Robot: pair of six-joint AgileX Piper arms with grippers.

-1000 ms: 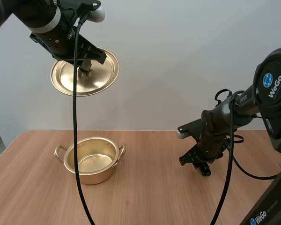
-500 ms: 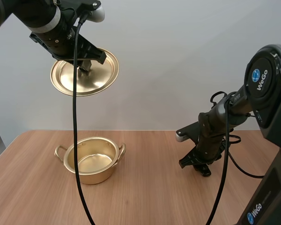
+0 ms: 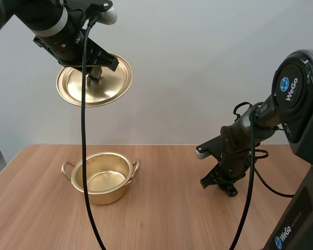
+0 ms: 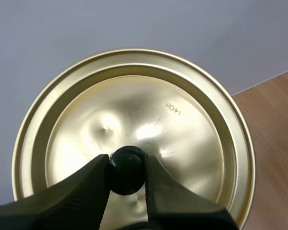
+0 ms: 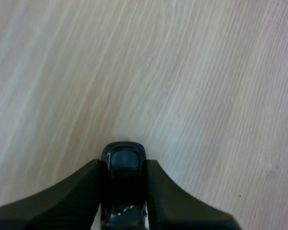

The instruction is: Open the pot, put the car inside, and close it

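High view: the left gripper [image 3: 95, 74] clasps the black knob [image 4: 127, 168] of the round golden metal lid [image 3: 96, 89], well above the open golden two-handled pot [image 3: 107, 197] on the wooden bench [image 3: 167, 219]. Well apart from the pot, the right gripper [image 3: 228, 188] pinches the small glossy black car [image 5: 123, 160] close to the bench.

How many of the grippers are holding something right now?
2. The left gripper pinches the lid by its knob, high above the open pot. The right gripper is shut on the small black car, down near the table, to the pot's right.
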